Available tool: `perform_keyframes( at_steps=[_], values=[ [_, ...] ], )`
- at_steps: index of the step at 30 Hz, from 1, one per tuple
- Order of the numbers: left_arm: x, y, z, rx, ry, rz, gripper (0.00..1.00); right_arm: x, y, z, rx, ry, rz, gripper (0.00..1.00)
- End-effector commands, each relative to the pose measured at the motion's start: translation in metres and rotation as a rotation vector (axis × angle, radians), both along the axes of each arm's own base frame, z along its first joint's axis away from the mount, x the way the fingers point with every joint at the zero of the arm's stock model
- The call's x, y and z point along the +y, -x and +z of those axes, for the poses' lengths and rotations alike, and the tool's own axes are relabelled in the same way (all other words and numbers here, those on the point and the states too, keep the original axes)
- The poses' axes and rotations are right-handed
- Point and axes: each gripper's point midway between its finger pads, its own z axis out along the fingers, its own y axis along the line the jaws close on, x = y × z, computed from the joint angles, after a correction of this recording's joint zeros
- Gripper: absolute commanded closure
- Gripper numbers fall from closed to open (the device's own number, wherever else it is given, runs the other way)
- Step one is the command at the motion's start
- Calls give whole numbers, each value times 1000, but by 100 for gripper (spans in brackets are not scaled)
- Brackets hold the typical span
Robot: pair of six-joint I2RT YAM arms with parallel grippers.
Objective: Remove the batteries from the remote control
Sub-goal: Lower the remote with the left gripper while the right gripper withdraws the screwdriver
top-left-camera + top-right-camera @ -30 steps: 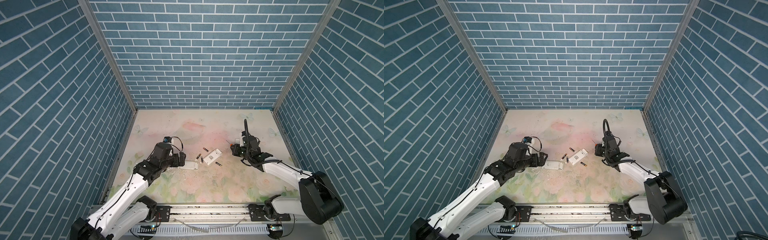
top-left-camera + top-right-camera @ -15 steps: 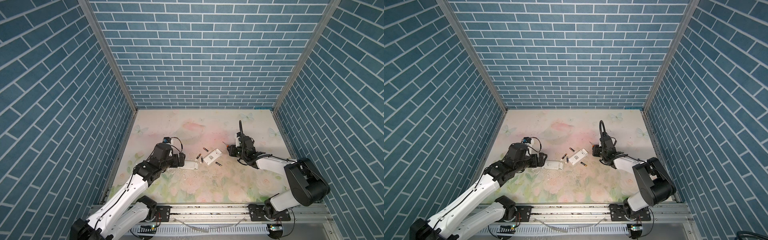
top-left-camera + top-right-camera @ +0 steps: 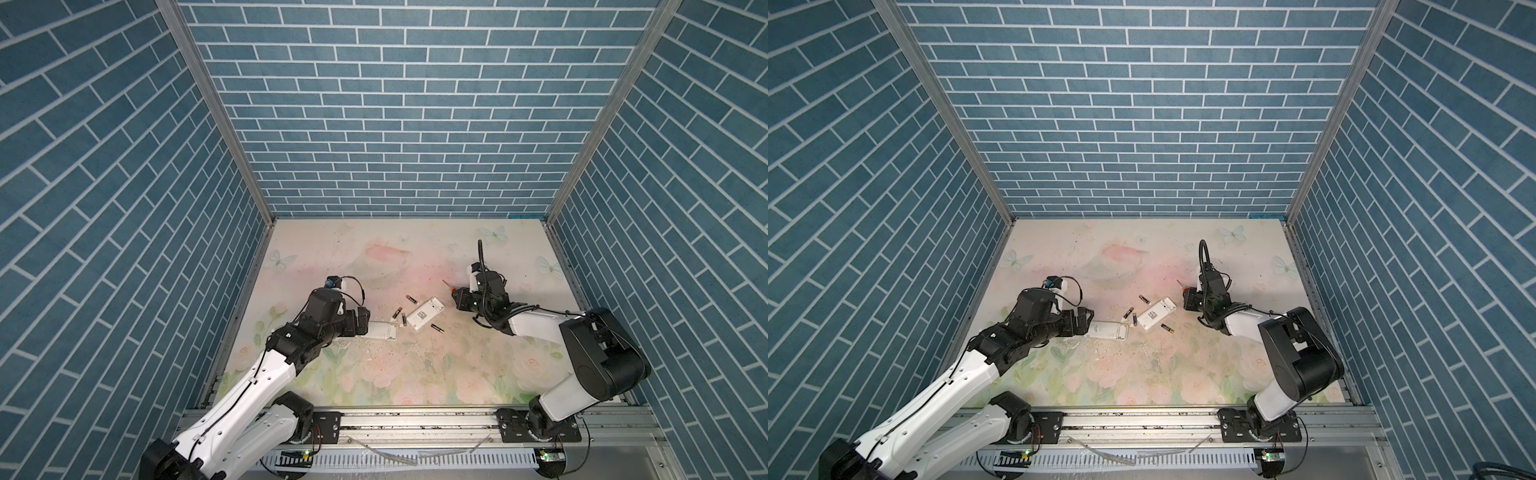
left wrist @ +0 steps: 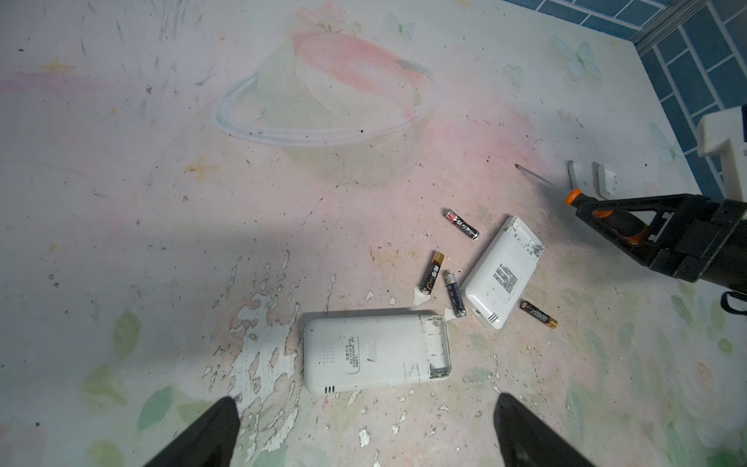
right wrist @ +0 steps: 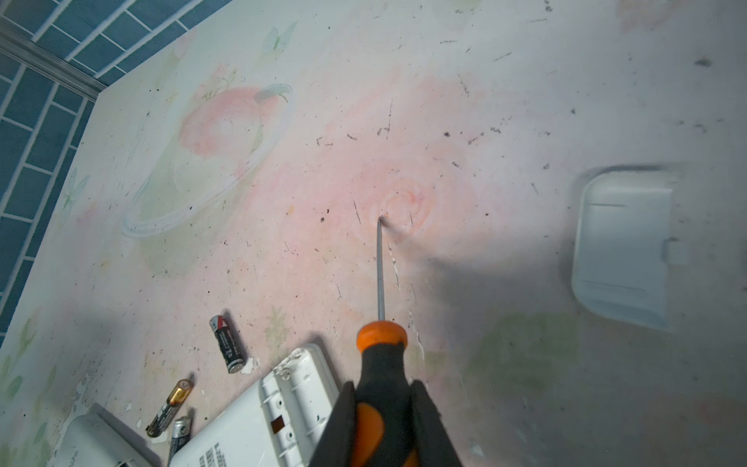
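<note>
The jaws of the left gripper (image 4: 364, 406) gape wide and empty just left of a white remote (image 4: 376, 353), while the right gripper (image 5: 382, 390) pinches the black-and-orange handle of a screwdriver (image 5: 382, 356). All four batteries (image 4: 431, 277) lie loose mid-table (image 3: 374, 249) around a second white remote (image 4: 503, 279): one at its far left, two at its left, one at its near right. Both remotes carry printed labels and the batteries carry printed wrappers, all too small to read.

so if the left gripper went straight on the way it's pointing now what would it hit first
Most likely the nearer white remote, lying back up just ahead of the left gripper, in line with its open jaws. The batteries lie beyond it. How high the jaws ride is unclear.
</note>
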Motion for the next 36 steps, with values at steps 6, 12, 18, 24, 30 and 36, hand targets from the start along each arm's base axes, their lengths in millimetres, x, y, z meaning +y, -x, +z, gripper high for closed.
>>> perform_keyframes(
  at_steps=[6, 12, 18, 24, 30, 36],
  values=[
    [6, 3, -5, 3, 0, 23, 0, 7, 14, -26, 97, 11, 70, 84],
    [7, 5, -8, 8, -4, 25, 0, 9, 16, -31, 116, 7, 80, 78],
    [9, 7, -9, 9, 0, 30, 0, 7, 20, -35, 130, 17, 80, 77],
    [9, 8, -10, 9, 4, 33, 0, 6, 21, -37, 133, 14, 75, 76],
    [9, 8, -10, 10, 6, 35, 0, 5, 23, -41, 144, 19, 73, 71],
    [11, 10, -11, 10, 9, 40, 0, 4, 25, -44, 152, 21, 71, 66]
  ],
)
